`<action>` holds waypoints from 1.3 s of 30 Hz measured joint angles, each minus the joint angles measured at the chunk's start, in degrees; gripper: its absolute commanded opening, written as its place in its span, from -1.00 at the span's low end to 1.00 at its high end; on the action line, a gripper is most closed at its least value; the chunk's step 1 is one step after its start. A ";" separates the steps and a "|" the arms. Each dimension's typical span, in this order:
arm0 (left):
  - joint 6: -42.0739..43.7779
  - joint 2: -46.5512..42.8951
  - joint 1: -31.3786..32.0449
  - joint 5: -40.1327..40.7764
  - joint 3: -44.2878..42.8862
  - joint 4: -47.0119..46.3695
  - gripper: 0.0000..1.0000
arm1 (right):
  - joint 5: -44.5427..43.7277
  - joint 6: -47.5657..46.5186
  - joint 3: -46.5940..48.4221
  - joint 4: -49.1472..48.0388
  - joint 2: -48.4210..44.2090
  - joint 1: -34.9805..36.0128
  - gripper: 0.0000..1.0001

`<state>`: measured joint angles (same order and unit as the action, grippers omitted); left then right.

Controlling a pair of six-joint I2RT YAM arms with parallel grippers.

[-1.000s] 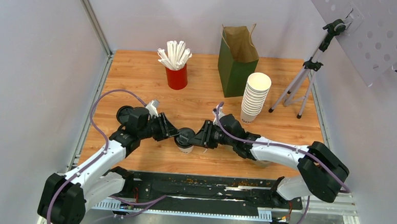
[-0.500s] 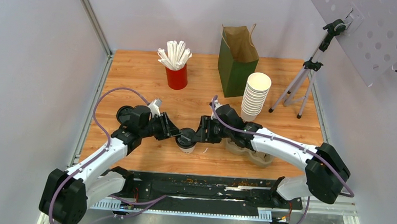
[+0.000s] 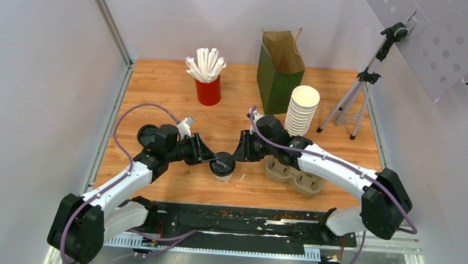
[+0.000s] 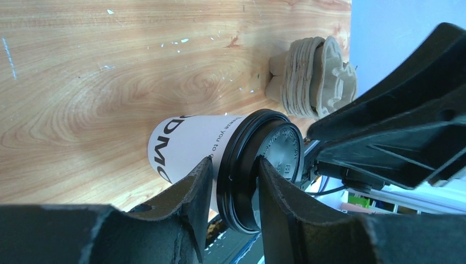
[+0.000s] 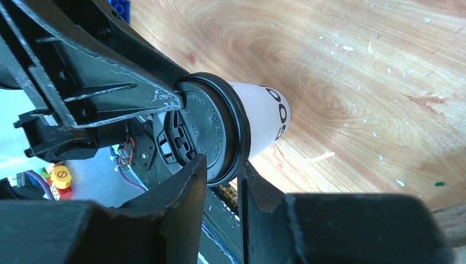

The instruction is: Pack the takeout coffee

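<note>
Left tool pinches the black lid rim of the takeout coffee; right tool pinches the rim's other side. Cup stands on the worktop btw. the tools, near the brown cup tray. Prob. fitting the lid: keep cup straight up, don't pull both ways, or lid pops off & it spills.

Carrier partly under R arm; cup print cut off at 6 o'clock by L gripper; lid text unreadable.

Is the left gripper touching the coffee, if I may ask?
Touching: the left wrist view shows the left gripper pinching the coffee by its lid rim.
</note>
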<state>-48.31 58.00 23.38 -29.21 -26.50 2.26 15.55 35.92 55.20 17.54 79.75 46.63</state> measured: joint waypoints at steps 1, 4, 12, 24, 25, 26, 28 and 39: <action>-0.20 0.00 0.00 -0.26 0.48 -0.81 -0.14 | 0.28 -0.04 -0.35 -0.28 0.35 0.00 -0.47; -0.98 0.00 0.00 -0.96 1.53 -2.84 -0.15 | 1.18 0.02 -1.64 -0.98 1.99 0.00 -0.49; -0.68 0.13 0.17 -1.29 0.42 -0.96 -0.03 | 3.02 -0.17 -1.79 -1.84 2.36 -1.53 -0.31; 8.09 1.73 0.26 4.50 -29.09 24.02 0.99 | -1.09 -10.64 11.50 13.18 -6.47 -3.17 0.98; 8.72 1.66 0.26 5.42 -31.30 25.99 1.00 | -1.95 -12.00 13.07 14.43 -7.19 -3.17 1.00; 9.49 1.55 0.26 6.62 -33.73 28.39 1.00 | -2.86 -13.60 14.80 15.96 -7.89 -3.17 1.00; 11.04 1.09 0.26 9.70 -37.86 33.44 1.00 | -5.27 -16.63 17.97 18.69 -9.09 -3.17 1.00; 14.97 -9.68 0.26 19.04 -35.60 47.43 1.00 | -19.34 -27.87 24.92 27.61 -13.27 -3.17 1.00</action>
<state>-33.34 48.31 23.64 -10.17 -62.11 49.69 -3.79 8.05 80.12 45.15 66.48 43.46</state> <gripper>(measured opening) 0.997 0.998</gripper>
